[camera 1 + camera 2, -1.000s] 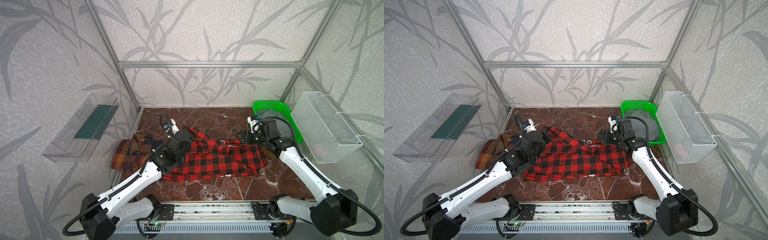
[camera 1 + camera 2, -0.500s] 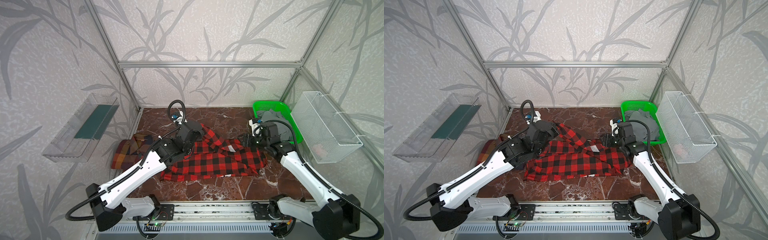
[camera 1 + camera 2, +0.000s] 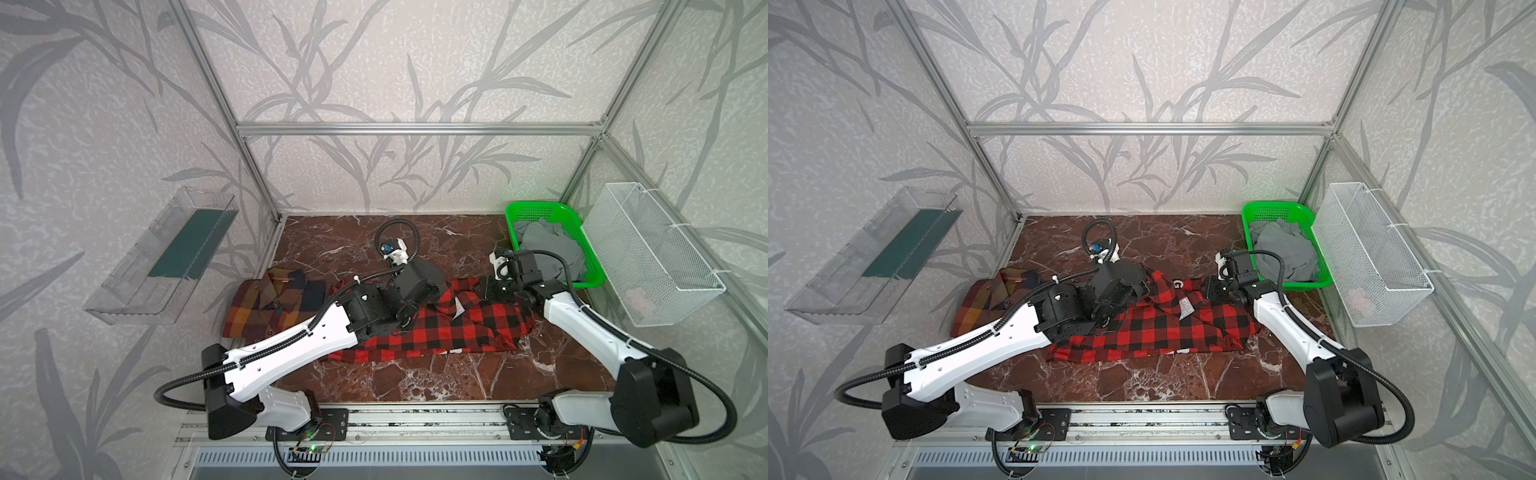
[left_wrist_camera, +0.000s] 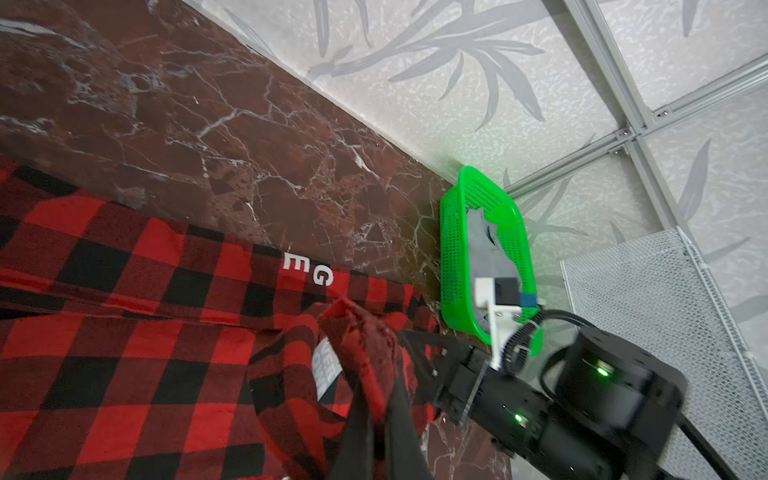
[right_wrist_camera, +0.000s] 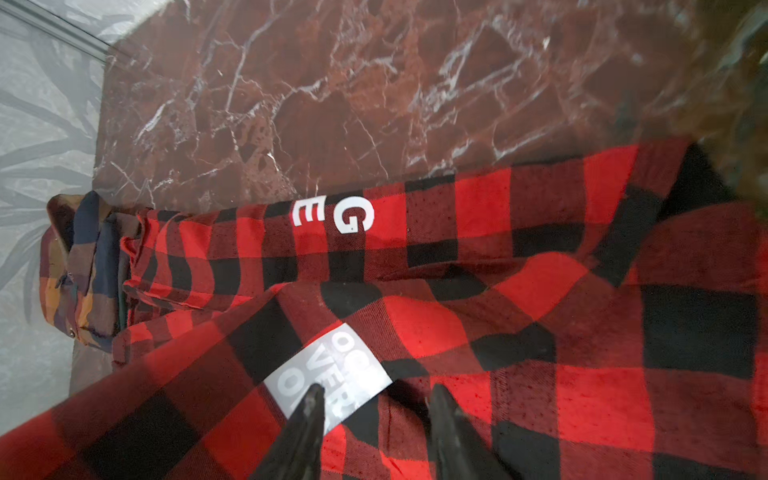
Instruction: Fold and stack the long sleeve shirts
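The red-and-black check shirt (image 3: 457,332) (image 3: 1163,332) lies spread across the middle of the marble floor. My left gripper (image 4: 378,390) is shut on a raised fold of it, close to the shirt's grey label (image 5: 328,374). Right beside it, my right gripper (image 5: 376,395) (image 3: 488,291) stands open low over the same fabric, its fingertips short of the label. Folded at the left lies the brown, orange and maroon plaid shirt (image 3: 270,303) (image 3: 984,299), its edge touching the red shirt. In both top views the left wrist hides its own fingers.
A green basket (image 3: 540,208) holding grey cloth (image 3: 544,245) stands at the back right, just behind the right wrist. On the right wall hangs a white wire basket (image 3: 656,257), and a clear tray (image 3: 166,257) is mounted on the left wall.
My left arm has swung right, carrying the shirt fold toward the right gripper. The right gripper has narrowed and shifted slightly over the shirt.
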### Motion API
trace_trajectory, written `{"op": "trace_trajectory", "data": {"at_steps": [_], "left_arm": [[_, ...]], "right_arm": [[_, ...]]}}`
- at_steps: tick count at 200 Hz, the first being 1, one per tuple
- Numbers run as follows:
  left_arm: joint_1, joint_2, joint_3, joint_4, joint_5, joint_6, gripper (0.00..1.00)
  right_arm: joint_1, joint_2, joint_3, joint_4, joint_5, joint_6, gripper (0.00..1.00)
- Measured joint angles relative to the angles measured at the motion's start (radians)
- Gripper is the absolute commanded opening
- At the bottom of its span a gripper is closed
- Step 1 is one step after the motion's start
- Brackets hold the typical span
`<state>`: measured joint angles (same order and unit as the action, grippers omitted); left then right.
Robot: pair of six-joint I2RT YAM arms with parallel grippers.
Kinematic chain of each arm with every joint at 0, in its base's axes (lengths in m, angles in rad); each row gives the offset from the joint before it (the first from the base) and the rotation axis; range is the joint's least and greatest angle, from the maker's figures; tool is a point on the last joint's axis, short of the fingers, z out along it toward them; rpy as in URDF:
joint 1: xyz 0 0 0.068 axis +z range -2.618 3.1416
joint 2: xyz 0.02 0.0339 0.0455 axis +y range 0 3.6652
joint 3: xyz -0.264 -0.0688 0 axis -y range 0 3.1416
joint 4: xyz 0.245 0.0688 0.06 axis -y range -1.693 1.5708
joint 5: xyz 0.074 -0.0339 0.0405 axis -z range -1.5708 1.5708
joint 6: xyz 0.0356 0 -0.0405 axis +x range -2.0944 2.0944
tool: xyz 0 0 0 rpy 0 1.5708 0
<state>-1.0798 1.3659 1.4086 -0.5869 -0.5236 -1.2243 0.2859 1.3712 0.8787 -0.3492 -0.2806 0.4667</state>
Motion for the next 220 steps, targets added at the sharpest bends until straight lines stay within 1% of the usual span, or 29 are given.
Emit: {"op": "trace_trajectory", "data": {"at_steps": [10, 22, 33, 46, 56, 66, 84, 95, 113, 136, 156, 175, 187, 204, 212, 220], "left_arm": [[-0.011, -0.001, 0.007, -0.003, -0.002, -0.013, 0.00], [-0.014, -0.001, 0.012, -0.001, -0.003, -0.025, 0.00], [-0.014, -0.001, 0.012, 0.002, -0.006, -0.026, 0.00], [-0.014, -0.001, 0.010, 0.008, -0.008, -0.027, 0.00], [-0.013, -0.003, -0.001, 0.025, -0.013, -0.026, 0.00], [-0.013, -0.007, -0.013, 0.035, -0.020, -0.025, 0.00], [-0.013, -0.007, -0.032, 0.051, -0.025, -0.020, 0.00], [-0.013, -0.007, -0.038, 0.058, -0.026, -0.012, 0.00], [-0.013, -0.007, -0.041, 0.084, -0.024, 0.005, 0.00], [-0.012, -0.010, -0.065, 0.145, -0.006, 0.040, 0.00], [-0.011, -0.011, -0.092, 0.181, 0.011, 0.065, 0.00], [-0.011, -0.015, -0.124, 0.219, 0.028, 0.084, 0.00], [-0.011, -0.020, -0.141, 0.236, 0.035, 0.092, 0.00], [-0.011, -0.027, -0.157, 0.261, 0.046, 0.109, 0.00], [-0.011, -0.031, -0.163, 0.271, 0.049, 0.116, 0.00], [-0.011, -0.035, -0.169, 0.282, 0.051, 0.124, 0.00]], "right_arm": [[0.006, 0.009, -0.004, 0.001, -0.001, 0.002, 0.44], [0.010, -0.023, -0.028, 0.022, -0.006, 0.006, 0.50], [0.010, -0.098, -0.076, 0.063, -0.010, 0.014, 0.59], [0.008, -0.227, -0.149, 0.121, -0.031, 0.031, 0.65], [0.005, -0.320, -0.192, 0.164, -0.056, 0.044, 0.67], [0.002, -0.402, -0.225, 0.220, -0.105, 0.061, 0.68], [0.001, -0.469, -0.257, 0.330, -0.205, 0.096, 0.70], [0.001, -0.477, -0.288, 0.425, -0.270, 0.124, 0.74], [0.011, -0.472, -0.354, 0.552, -0.351, 0.158, 0.77], [0.047, -0.440, -0.388, 0.641, -0.396, 0.161, 0.78], [0.065, -0.368, -0.388, 0.792, -0.443, 0.190, 0.78], [0.079, -0.254, -0.384, 0.957, -0.486, 0.241, 0.78], [0.095, -0.184, -0.377, 1.032, -0.507, 0.265, 0.73], [0.113, -0.115, -0.371, 1.123, -0.534, 0.298, 0.56], [0.120, -0.100, -0.371, 1.161, -0.548, 0.308, 0.43], [0.122, -0.095, -0.371, 1.193, -0.558, 0.323, 0.27]]}}
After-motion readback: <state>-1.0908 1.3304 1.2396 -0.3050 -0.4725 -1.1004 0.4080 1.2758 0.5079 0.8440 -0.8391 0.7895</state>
